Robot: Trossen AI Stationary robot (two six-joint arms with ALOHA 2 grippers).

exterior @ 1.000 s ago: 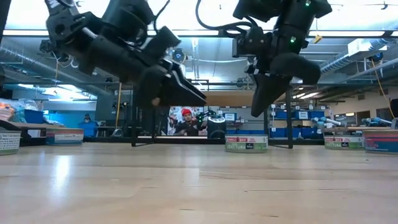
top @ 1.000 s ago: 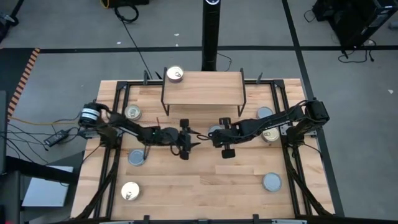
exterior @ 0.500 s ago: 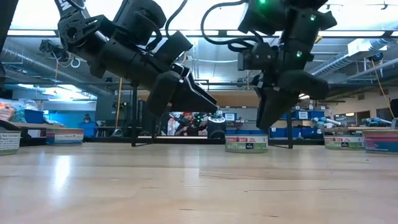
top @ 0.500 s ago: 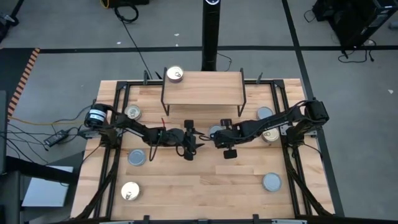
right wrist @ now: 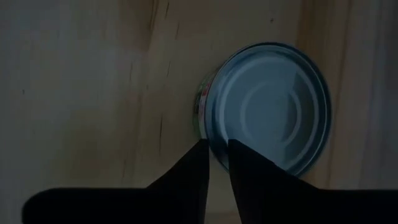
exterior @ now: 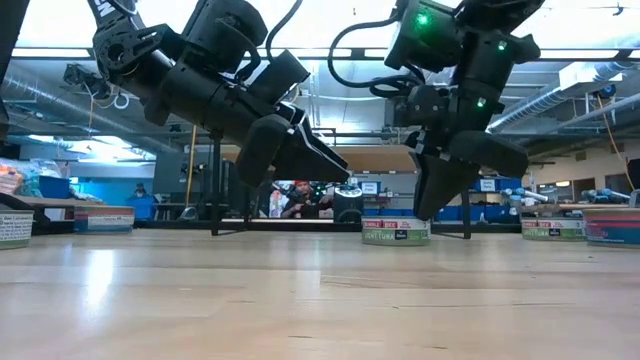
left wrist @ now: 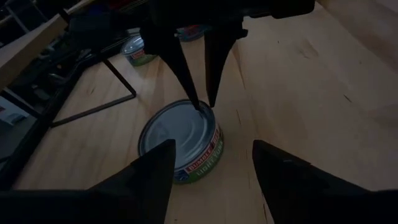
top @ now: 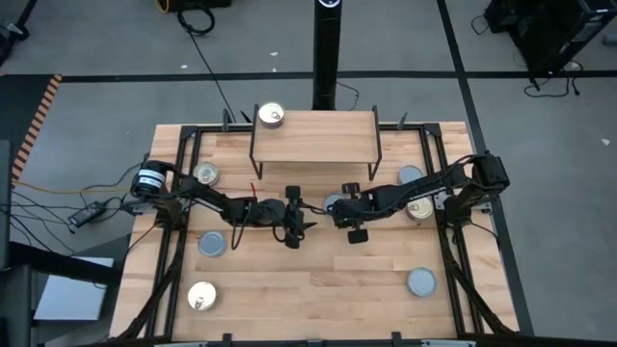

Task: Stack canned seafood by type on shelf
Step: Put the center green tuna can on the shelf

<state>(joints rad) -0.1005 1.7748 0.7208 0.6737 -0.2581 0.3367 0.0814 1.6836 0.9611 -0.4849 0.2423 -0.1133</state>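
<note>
Right pincer [right wrist: 214, 163], fingers nearly together, poised over the rim of a flat-lying tin [right wrist: 267, 109]; left pincer [left wrist: 211, 171] apart nearby, bare worktop [top: 308, 280] around.

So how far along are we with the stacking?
Barely started: one gold-lid tin sits on the shelf. The right gripper, nearly shut and holding nothing, hangs over a blue-grey tin in front of the shelf, the open left gripper beside it. Six other tins are visible on the table.
</note>
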